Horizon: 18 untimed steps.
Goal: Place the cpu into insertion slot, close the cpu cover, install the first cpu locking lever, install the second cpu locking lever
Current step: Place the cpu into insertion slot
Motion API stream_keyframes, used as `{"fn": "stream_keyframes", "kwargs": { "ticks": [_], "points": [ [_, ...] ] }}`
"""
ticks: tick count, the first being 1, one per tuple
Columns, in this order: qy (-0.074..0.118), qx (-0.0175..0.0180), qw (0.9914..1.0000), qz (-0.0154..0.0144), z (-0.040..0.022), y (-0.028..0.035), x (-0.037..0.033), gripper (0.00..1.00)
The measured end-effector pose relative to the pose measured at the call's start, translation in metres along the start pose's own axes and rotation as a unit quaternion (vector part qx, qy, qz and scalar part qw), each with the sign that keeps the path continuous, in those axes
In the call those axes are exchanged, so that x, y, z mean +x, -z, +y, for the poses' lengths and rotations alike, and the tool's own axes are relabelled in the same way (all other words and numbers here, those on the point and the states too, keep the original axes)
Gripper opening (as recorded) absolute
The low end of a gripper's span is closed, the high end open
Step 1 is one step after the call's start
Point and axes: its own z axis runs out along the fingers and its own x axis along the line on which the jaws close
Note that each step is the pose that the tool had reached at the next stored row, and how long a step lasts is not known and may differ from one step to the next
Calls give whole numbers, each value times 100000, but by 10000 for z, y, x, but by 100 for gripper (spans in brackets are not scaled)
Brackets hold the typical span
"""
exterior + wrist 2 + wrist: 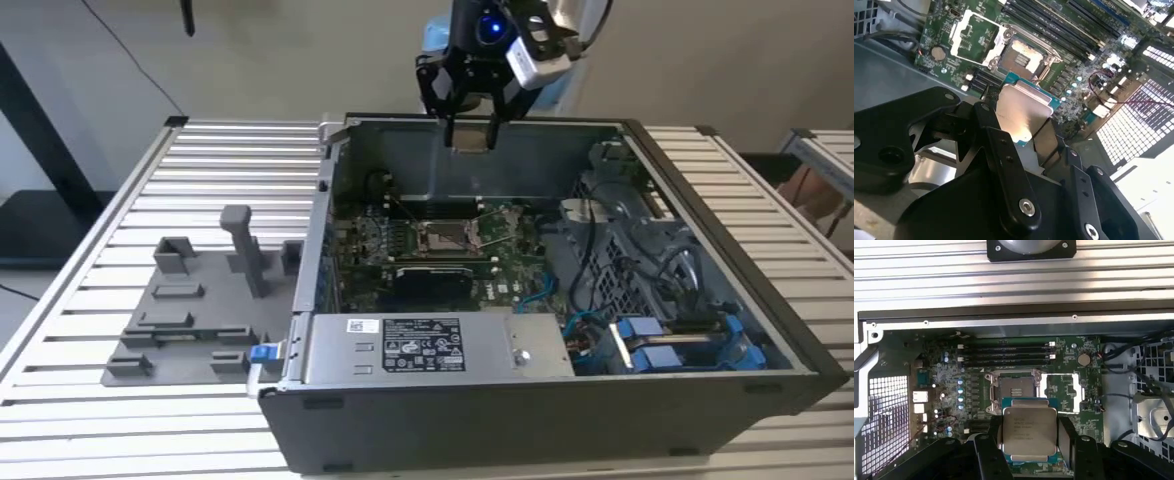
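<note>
Tool (pixel 473 143) clamped on the cpu (pixel 1029 432), above the open computer case (pixel 534 430); inside, on the green board (pixel 944 371), the insertion slot (pixel 1015 392), with the cpu cover (pixel 1082 394) open beside it.

the exterior view looked down from afar into the open case (pixel 534 420). both wrist views rode close behind my pincer (pixel 1019 125) (pixel 1030 439), seemingly from opposite sides, sharing the cpu (pixel 1021 107) (pixel 1029 422) and insertion slot (pixel 1023 56) (pixel 1015 389).
</note>
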Motion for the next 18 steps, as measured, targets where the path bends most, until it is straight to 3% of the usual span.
{"fn": "stream_keyframes", "kwargs": {
  "ticks": [18],
  "points": [
    [-1100,-3,99994,-74,0,-3,0,54]
  ]
}}
